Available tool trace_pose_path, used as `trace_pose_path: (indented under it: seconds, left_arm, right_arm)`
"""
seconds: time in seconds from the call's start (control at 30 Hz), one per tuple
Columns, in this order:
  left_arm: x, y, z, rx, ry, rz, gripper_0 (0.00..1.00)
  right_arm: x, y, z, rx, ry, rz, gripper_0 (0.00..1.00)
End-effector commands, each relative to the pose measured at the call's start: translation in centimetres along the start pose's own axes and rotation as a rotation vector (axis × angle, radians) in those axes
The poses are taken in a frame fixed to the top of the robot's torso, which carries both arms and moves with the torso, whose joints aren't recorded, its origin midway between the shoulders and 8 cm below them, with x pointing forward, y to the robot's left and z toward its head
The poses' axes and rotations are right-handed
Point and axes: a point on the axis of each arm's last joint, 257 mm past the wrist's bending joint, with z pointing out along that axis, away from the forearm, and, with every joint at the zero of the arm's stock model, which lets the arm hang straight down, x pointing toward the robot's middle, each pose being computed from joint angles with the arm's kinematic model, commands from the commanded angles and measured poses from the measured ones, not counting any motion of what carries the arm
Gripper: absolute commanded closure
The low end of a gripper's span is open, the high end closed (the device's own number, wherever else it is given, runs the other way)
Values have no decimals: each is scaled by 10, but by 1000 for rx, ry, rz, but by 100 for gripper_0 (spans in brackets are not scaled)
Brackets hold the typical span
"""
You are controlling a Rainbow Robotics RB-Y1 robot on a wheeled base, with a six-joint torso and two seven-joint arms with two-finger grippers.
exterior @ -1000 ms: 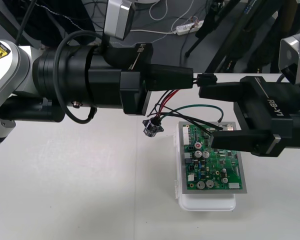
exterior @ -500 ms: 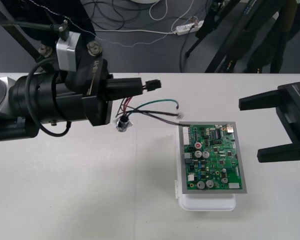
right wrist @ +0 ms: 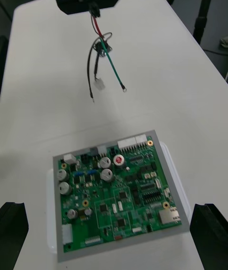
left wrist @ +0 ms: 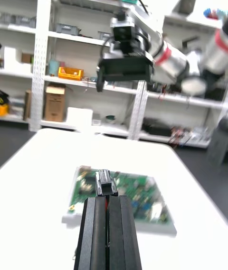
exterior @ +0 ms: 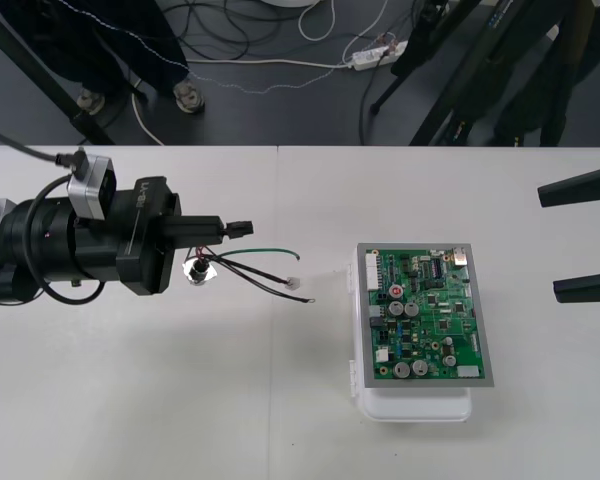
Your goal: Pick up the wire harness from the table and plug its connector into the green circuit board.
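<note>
Front view: plug (exterior: pixel 242 227) clamped in left gripper (exterior: pixel 230 229), left of board (exterior: pixel 427 315); right gripper (exterior: pixel 548 243) spread, right of board. Squaring needed before insertion.

I see table (exterior: pixel 130 400) evenly bright, soft diffuse light; floor (exterior: pixel 280 110) strip along top of frame dim. Faint soft shadow beside white base (exterior: pixel 415 405), lower right. Glare whitens socket (exterior: pixel 198 268), centre left.

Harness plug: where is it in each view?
Front view: plug at the left gripper's tip, left of the green board.
Right wrist view: plug at that gripper's tip, beyond the board.
Left wrist view: plug between the shut fingers, board behind it.
Shared landmark: the green board.
</note>
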Motion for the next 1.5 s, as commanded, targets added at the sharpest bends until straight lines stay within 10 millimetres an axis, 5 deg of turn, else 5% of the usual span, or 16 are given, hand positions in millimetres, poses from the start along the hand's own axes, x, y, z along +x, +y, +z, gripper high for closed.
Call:
trace_pose_path:
  seconds: [0.03,0.5,1.0,1.5]
  left_arm:
    - [4,-20,-21,64,-23,-15,100]
    - [66,-30,-32,48,-29,25,100]
    - [119,-44,7,96,-63,21,100]
    - [122,-32,39,124,-70,49,100]
  right_arm:
    - [8,-14,-13,93,146,-96,0]
    - [57,-17,-7,171,427,-262,0]
    - [129,-26,7,140,699,-360,0]
    - [176,-31,34,82,833,-362,0]
